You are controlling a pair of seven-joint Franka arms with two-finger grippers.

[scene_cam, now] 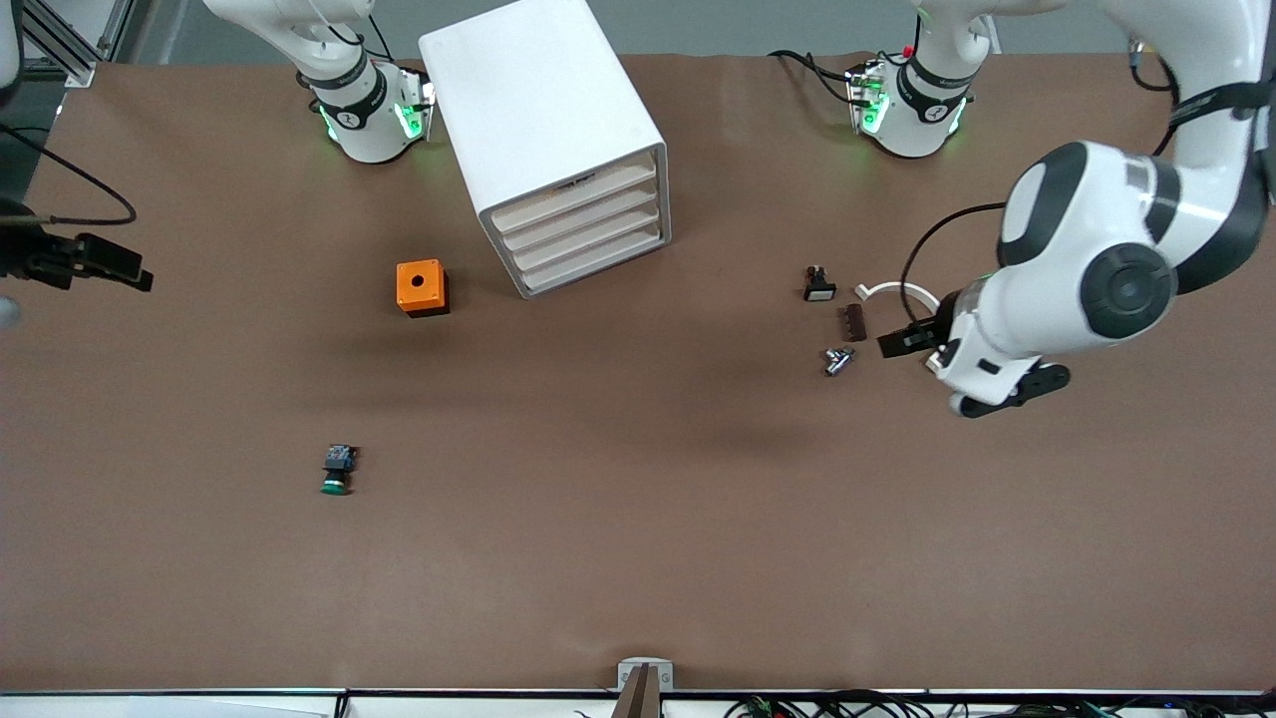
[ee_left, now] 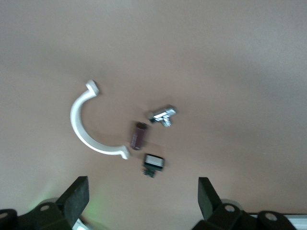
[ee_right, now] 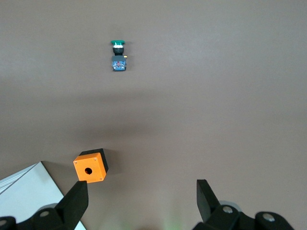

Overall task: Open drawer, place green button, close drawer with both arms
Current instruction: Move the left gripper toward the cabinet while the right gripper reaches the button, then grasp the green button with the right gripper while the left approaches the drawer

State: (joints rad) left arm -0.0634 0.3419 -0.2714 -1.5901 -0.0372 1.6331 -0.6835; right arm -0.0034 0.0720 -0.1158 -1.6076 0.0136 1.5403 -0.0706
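Button (scene_cam: 337, 471) lies on the brown table (scene_cam: 638, 558), green cap toward the front cam, nearer that cam than the orange cube (scene_cam: 422, 287) and well apart from the white drawer unit (scene_cam: 558, 150), whose four drawers are all shut. L gripper (ee_left: 144, 199) hangs w/ fingers wide apart, holding nothing, over the table at the left arm's end, just beside a cluster of small parts: white curved clip (ee_left: 91, 124), dark cylinder (ee_left: 138, 135), metal piece (ee_left: 162, 114), black part w/ white face (ee_left: 154, 163). R gripper (ee_right: 142, 201) is also fully spread and empty, up over the table nr the cube, w/ button in its wrist view.
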